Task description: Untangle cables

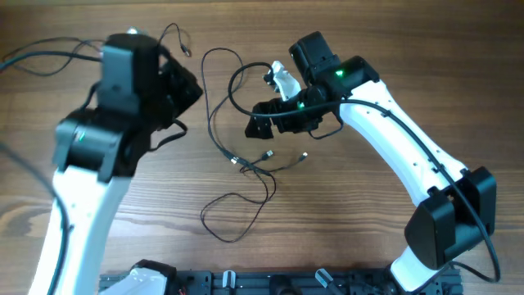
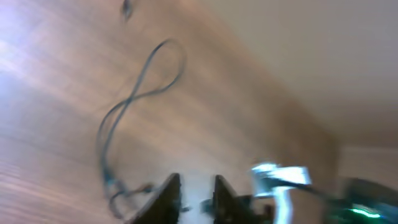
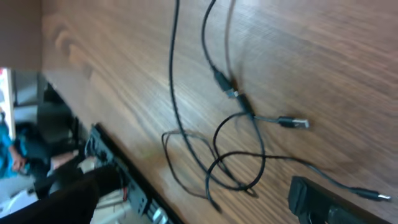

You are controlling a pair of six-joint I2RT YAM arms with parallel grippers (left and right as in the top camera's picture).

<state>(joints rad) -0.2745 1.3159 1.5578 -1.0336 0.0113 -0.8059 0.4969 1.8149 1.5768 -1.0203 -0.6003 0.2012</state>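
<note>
Several thin dark cables [image 1: 246, 164] lie on the wooden table, knotted near the middle, with one loop toward the back [image 1: 219, 78] and one toward the front [image 1: 237, 217]. One more thin cable end [image 1: 185, 47] lies at the back by my left arm. My left gripper [image 1: 195, 92] hangs left of the back loop. In the blurred left wrist view its fingers [image 2: 193, 190] are apart with nothing between them, above a cable loop [image 2: 146, 78]. My right gripper [image 1: 259, 120] is open just right of the tangle. The right wrist view shows the knot [image 3: 239, 102], a silver-tipped plug [image 3: 300, 123] and both fingers [image 3: 320, 200].
The arms' thicker black cables [image 1: 41, 59] trail off at the left and the front right. A black rail with fittings [image 1: 270, 283] runs along the table's front edge and also shows in the right wrist view [image 3: 124, 180].
</note>
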